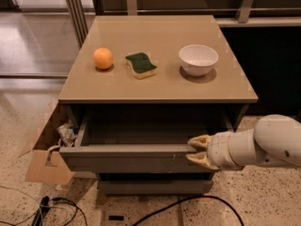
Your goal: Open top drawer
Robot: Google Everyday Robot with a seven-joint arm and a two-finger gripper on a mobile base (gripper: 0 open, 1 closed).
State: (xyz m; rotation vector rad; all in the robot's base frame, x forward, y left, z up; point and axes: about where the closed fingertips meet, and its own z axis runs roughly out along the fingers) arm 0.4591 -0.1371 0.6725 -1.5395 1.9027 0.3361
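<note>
You've got the gripper (198, 150) at the right end of the top drawer (127, 161), low on the right of the view, coming in from the right on the white arm (265, 145). The drawer is pulled partway out from under the bench (225, 86), and you can see its grey inside behind the front panel. The gripper sits right on that panel's top rim: the upper finger (200, 141) lies over the rim on the inside, the lower finger (200, 160) is against the outer face, and the rim sits between them. It is still closing on the panel, not yet clamped. The rest of the drawer front runs left from the gripper across the width of the unit, and the panel looks level. Below it a shorter drawer front (155, 186) is flush and closed. On the bench top, well apart from the gripper, left to right, are an orange (102, 58), a green sponge (141, 65) with a yellow underside, and a white bowl (198, 59), upright. A cardboard box (40, 166) leans against the unit's left side, just beside the drawer's left end, with crumpled stuff behind it. Dark cables (63, 207) lie on the floor in front.
</note>
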